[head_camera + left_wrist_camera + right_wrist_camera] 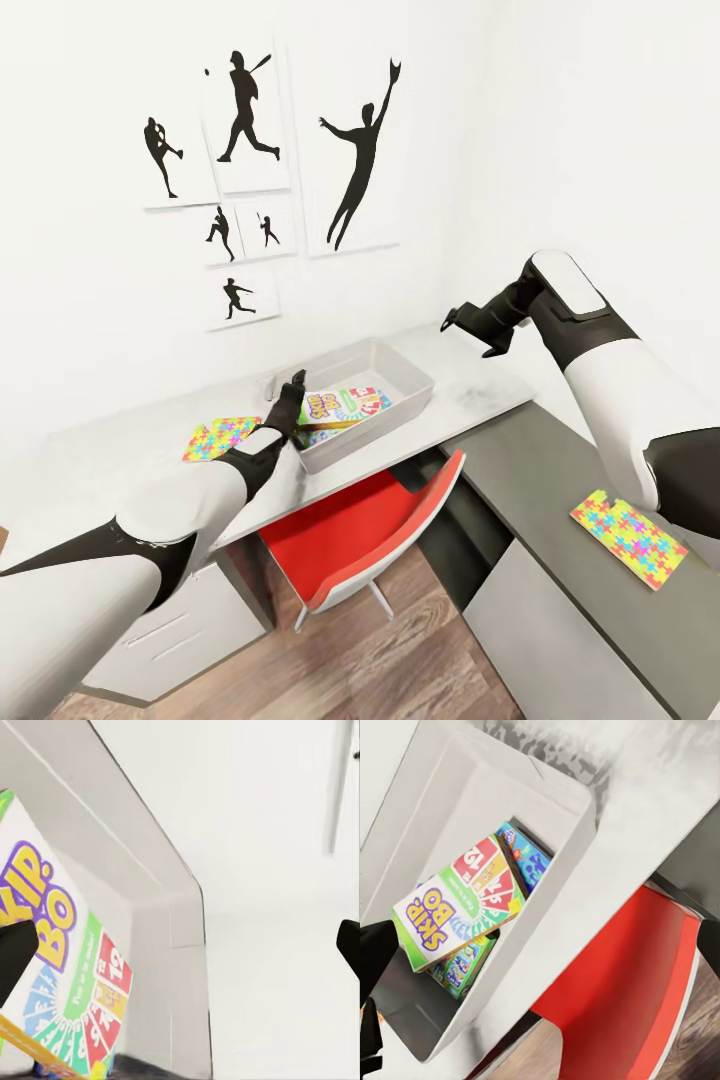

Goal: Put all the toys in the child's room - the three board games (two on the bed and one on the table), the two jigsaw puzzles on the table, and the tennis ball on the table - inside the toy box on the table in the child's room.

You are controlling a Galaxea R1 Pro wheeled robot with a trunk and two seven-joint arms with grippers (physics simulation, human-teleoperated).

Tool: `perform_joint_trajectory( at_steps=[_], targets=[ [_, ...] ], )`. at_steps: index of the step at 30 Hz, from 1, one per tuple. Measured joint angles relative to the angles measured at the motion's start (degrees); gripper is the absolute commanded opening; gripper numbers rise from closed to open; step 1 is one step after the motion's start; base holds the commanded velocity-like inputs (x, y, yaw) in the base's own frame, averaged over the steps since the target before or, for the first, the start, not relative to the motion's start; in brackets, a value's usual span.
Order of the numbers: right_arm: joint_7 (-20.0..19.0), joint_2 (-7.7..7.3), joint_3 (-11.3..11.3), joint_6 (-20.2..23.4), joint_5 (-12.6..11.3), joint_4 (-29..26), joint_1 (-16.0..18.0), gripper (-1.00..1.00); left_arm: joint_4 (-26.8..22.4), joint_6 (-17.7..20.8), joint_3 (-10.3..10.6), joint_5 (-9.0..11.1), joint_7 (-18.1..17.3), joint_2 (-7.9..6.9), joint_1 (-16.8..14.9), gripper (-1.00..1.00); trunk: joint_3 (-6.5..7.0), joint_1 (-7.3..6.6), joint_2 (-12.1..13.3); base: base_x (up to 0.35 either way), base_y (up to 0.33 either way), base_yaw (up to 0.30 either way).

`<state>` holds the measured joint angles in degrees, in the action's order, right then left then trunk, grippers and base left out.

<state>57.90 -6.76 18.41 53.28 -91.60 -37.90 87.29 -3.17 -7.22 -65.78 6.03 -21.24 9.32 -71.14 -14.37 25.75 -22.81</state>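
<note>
Grey tray first: your toy box [412, 378] sits on the pale worktop [120, 450] close to its front edge, just above the red chair [365, 530], and it's already got games in it. The Skip-Bo box [335, 405] lies tilted on top of the pile, and from the right wrist view you can see a blue-green box [525, 855] poking out under its far end and another green one [465, 967] under the near end, both too covered to read. Your left gripper [290, 390] hangs over the near-left corner of the toy box, right above the Skip-Bo box; in the left wrist view its fingers [15, 952] sit wide apart at the two sides of the frame with nothing between them, so they're spread and empty. Your right gripper [470, 330] is up in the air over the worktop's right end, well apart from the tray, and its dark fingers [375, 952] also show far apart at the frame edges, holding nothing. One jigsaw puzzle [220, 438] lies flat on the worktop just left of the tray, beside your left forearm. The other jigsaw puzzle [628, 538] lies on the lower dark grey section [560, 470], near its right edge, under your right arm.
</note>
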Motion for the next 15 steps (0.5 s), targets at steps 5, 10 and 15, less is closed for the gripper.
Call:
perform_joint_trajectory(
  at_steps=[5,10,15],
  targets=[
    [-0.13,-0.05,-0.03,0.01,0.06,0.0,0.0,1.0,-2.46,8.99,0.66,-0.29,-0.8,-2.3,-0.58,1.0,0.0,0.0,0.0,0.0,0.0,0.0],
    [-0.21,-0.08,-0.08,-0.06,0.07,0.0,0.0,1.0,-8.56,19.86,6.43,-0.6,-1.12,-3.83,-0.77,1.0,0.0,0.0,0.0,0.0,0.0,0.0],
    [-0.25,-0.09,-0.09,-0.07,0.12,0.0,-0.02,1.0,-13.74,25.6,12.4,-0.57,-1.39,-4.37,-0.73,1.0,0.06,0.0,0.0,0.0,0.0,0.0]
  ],
)
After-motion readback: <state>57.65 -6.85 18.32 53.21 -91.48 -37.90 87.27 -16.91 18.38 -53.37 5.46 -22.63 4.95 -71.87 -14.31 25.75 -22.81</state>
